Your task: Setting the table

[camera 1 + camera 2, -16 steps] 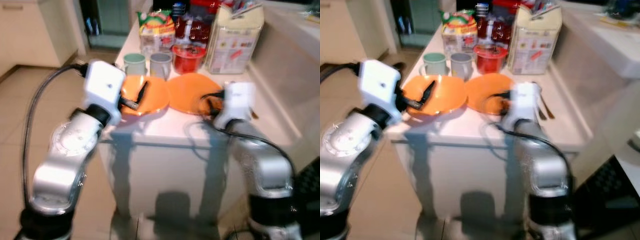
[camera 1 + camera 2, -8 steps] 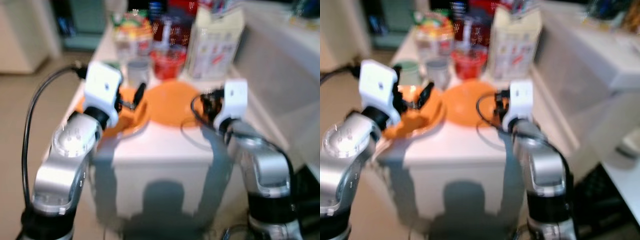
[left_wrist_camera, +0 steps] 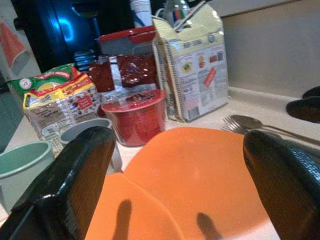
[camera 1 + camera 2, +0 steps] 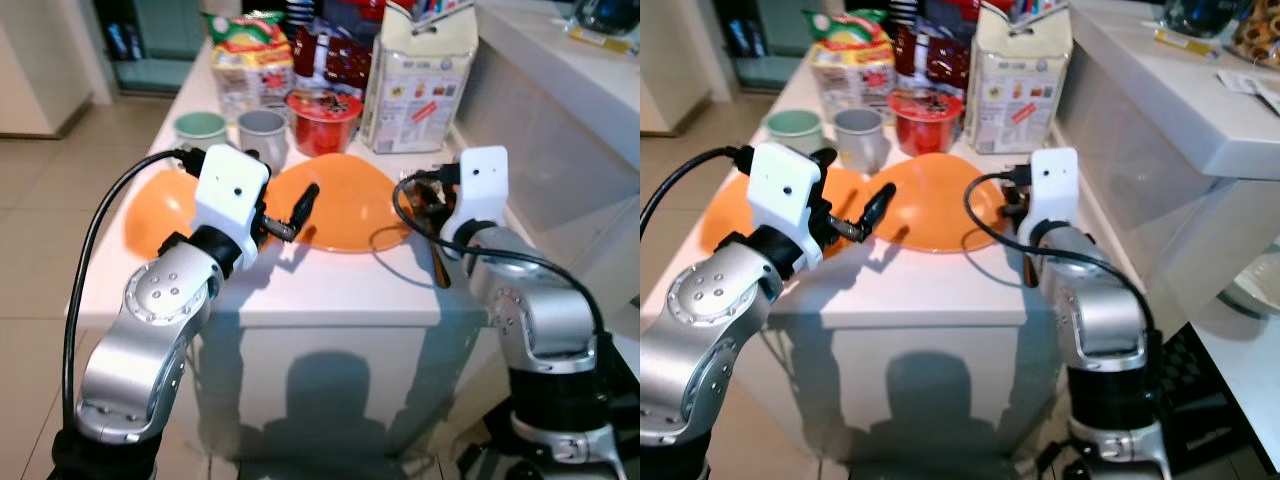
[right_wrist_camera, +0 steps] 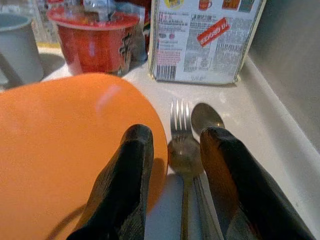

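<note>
I see my right gripper point(image 5: 172, 165) fingers point(image 5: 125, 185) slightly parted, straddling the fork point(image 5: 182, 150) handle beside the orange plate point(image 5: 65, 145). My left gripper point(image 3: 175, 185) gapes wide, empty, over the plates on the bench point(image 4: 330, 285).

Right gripper point(image 5: 172, 165) fingers slightly parted, low over fork point(image 5: 181, 150) and spoon point(image 5: 206, 117) beside orange plate point(image 5: 65, 150). Beyond: red cup point(image 5: 92, 45), grey mug point(image 5: 19, 47), carton point(image 5: 205, 40) on white counter point(image 5: 260, 135).

Orange plates point(image 4: 340, 205), red cup point(image 4: 322, 120)
</note>
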### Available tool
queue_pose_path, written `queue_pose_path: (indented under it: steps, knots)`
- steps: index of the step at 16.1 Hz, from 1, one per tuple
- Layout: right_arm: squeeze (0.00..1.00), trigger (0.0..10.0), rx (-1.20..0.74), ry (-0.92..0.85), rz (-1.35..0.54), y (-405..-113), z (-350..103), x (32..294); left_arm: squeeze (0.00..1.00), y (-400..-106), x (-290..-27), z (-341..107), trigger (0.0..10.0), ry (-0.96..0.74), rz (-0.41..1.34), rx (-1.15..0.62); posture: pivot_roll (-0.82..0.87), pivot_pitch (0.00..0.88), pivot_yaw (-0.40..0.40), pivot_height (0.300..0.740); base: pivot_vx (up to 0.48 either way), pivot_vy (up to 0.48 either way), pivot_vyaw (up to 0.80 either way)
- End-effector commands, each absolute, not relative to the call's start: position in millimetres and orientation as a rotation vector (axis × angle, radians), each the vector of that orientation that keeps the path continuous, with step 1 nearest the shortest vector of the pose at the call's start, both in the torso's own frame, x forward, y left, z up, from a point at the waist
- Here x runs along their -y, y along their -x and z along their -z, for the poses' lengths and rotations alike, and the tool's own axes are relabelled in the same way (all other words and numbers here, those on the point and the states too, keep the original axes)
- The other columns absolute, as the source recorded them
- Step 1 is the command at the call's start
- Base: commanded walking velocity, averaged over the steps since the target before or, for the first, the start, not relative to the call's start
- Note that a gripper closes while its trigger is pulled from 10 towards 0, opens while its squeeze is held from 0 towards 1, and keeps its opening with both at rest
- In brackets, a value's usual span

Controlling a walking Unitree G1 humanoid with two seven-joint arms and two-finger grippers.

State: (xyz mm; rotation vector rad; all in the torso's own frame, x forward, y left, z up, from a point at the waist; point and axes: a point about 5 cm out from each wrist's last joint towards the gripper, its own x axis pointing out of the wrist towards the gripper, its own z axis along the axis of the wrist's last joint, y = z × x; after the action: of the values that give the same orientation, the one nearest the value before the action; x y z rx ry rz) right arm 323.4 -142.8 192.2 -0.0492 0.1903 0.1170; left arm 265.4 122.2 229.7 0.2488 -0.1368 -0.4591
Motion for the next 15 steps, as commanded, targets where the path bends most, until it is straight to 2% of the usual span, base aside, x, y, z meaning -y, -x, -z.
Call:
queue_pose_path:
  steps: [1, 3, 7, 10, 15]
  knots:
    - [1.00, 10.0, -0.240, 0.013, -0.105, -328.6, -188.5, 149.1, 0.00, -259.7, -113.5, -225.3, 10.0, -0.252, 0.542, 0.120, 0.09, 0.000, -0.067, 0.740, 0.000, 0.000, 0.00]
    - [1.00, 10.0, -0.254, -0.006, -0.089, -333.1, -187.2, 151.9, 0.00, -257.1, -111.3, -222.4, 10.0, -0.246, 0.560, 0.113, 0.09, 0.000, -0.070, 0.740, 0.000, 0.000, 0.00]
    - [1.00, 10.0, -0.298, -0.102, -0.069, -368.1, -179.4, 162.3, 0.00, -256.2, -108.2, -222.6, 10.0, -0.239, 0.572, 0.113, 0.09, 0.000, -0.072, 0.740, 0.000, 0.000, 0.00]
    - [1.00, 10.0, -0.308, -0.129, -0.080, -383.2, -178.5, 164.6, 0.00, -256.2, -108.3, -224.4, 10.0, -0.242, 0.574, 0.117, 0.11, 0.000, -0.079, 0.740, 0.000, 0.000, 0.00]
    - [1.00, 10.0, -0.281, -0.148, -0.049, -407.0, -190.7, 180.8, 0.00, -255.9, -117.9, -233.8, 10.0, -0.285, 0.562, 0.132, 0.17, 0.000, -0.090, 0.740, 0.000, 0.000, 0.00]
